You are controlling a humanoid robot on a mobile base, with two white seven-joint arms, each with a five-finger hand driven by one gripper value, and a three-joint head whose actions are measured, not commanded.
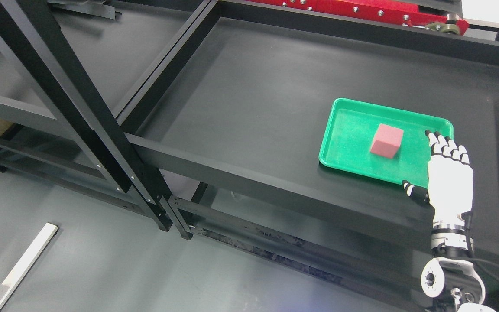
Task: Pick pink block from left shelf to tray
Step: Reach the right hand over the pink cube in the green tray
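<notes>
A pink block rests inside a green tray on the right-hand black shelf. My right hand, white with black fingertips, hovers over the tray's near right corner, to the right of the block and apart from it. Its fingers are stretched out flat and its thumb sticks out to the left; nothing is in it. The left-hand shelf shows no block. No left arm appears.
Black shelf posts run diagonally between the left and right shelves. A front rail edges the right shelf. A red bar lies along the back. A white strip lies on the grey floor.
</notes>
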